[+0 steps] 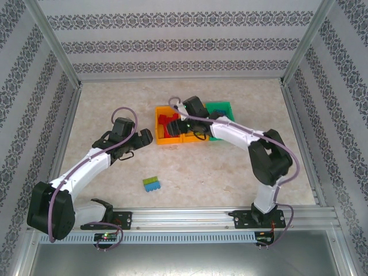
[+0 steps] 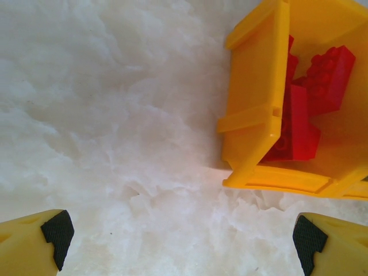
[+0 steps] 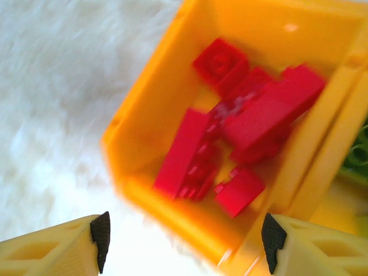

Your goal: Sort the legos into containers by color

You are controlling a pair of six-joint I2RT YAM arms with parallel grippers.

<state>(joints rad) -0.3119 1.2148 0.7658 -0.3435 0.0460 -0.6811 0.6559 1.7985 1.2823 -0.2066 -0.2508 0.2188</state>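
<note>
The containers stand in a row at mid-table: an orange bin [image 1: 160, 115] holding several red legos [image 1: 168, 123], a second orange bin [image 1: 190, 138], and a green bin [image 1: 222, 107]. My right gripper [image 1: 184, 123] hovers over the left orange bin. In the right wrist view it [image 3: 184, 241] is open and holds nothing, with the red legos [image 3: 253, 121] lying in the orange bin [image 3: 155, 115] below. My left gripper [image 1: 146, 137] is open just left of that bin. In the left wrist view it [image 2: 181, 238] is above bare table, the bin [image 2: 256, 98] ahead to the right.
A light green lego [image 1: 150, 180] and a blue lego [image 1: 153, 187] lie side by side on the table between the arms, near the front rail. A green lego [image 3: 359, 152] peeks in at the right wrist view's right edge. Metal frame posts border the table.
</note>
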